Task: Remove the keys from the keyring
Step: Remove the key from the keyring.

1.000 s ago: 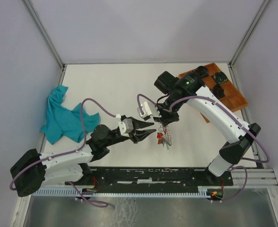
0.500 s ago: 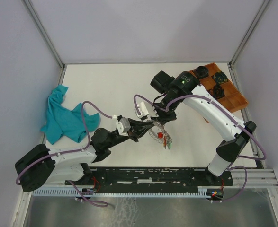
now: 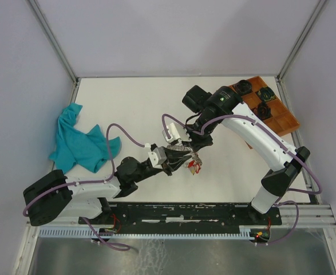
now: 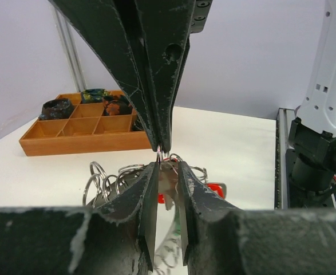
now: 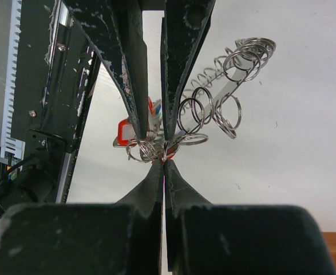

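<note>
Soft, even light is coming down from overhead, washing the white counter [image 3: 127, 109] bright and casting only pale shadows beneath the arms. The top view is rendering sharply. In both wrist views the near bodies of the left end effector [image 4: 168, 164] and the right end effector [image 5: 163, 161] are blurring into dark, out-of-focus slabs, while the keyring [image 5: 220, 91] coils are glinting with small highlights.
</note>
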